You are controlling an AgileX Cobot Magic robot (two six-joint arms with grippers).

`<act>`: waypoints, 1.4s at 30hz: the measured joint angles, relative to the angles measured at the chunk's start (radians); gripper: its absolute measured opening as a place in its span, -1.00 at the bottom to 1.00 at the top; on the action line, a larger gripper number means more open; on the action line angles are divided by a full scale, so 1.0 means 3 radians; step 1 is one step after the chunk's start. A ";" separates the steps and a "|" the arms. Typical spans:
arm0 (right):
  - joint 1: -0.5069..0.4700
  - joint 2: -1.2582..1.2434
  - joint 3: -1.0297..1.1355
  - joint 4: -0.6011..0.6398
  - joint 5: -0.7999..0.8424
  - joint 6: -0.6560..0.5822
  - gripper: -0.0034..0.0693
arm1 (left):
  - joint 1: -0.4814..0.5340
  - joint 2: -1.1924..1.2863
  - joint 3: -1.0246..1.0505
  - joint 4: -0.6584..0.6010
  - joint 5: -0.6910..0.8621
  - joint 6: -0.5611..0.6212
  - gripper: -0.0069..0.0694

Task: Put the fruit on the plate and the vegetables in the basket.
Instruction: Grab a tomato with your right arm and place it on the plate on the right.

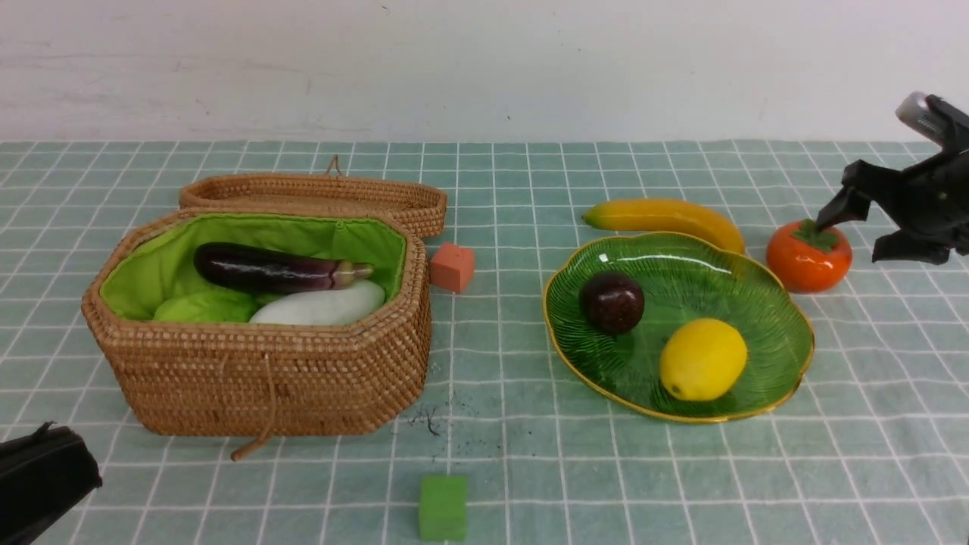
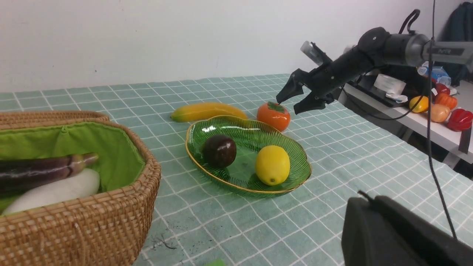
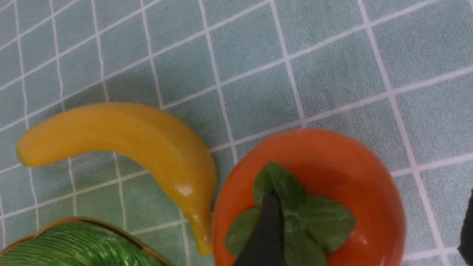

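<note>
The basket [image 1: 257, 378] holds the eggplant [image 1: 272, 269], the white radish [image 1: 322, 305] and a pale green vegetable [image 1: 204, 306]; the pepper is hidden. The plate [image 1: 719, 288] holds the mangosteen [image 1: 612, 301] and the lemon [image 1: 702, 358]. The banana [image 1: 666, 216] lies behind the plate. The persimmon [image 1: 808, 257] stands to the plate's right. My right gripper [image 1: 849, 241] is open just above the persimmon [image 3: 332, 177], one finger [image 3: 266, 236] over its green calyx, the other off to its right side. My left gripper [image 1: 38, 477] is shut and empty at the near left corner.
The basket's woven lid [image 1: 318, 193] lies open behind it. A salmon cube [image 1: 452, 266] sits right of the basket and a green cube [image 1: 443, 507] near the front edge. A side table with other toy produce [image 2: 439, 107] stands beyond the right arm.
</note>
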 joint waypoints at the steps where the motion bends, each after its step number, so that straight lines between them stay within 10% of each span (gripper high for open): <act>1: 0.0000 0.0032 -0.0019 0.0027 0.0015 0.0000 0.86 | 0.0000 0.0000 0.0000 0.0000 0.0000 0.0000 -0.85; 27: 0.0219 0.0180 -0.0082 0.0174 -0.0029 -0.0172 0.52 | 0.0000 0.0000 0.0000 0.0000 -0.0030 0.0000 -0.85; 42: 0.0311 -0.0647 -0.0083 -0.0587 0.0703 -0.0102 0.49 | 0.0000 0.0000 0.0000 0.0003 -0.0073 0.0000 -0.85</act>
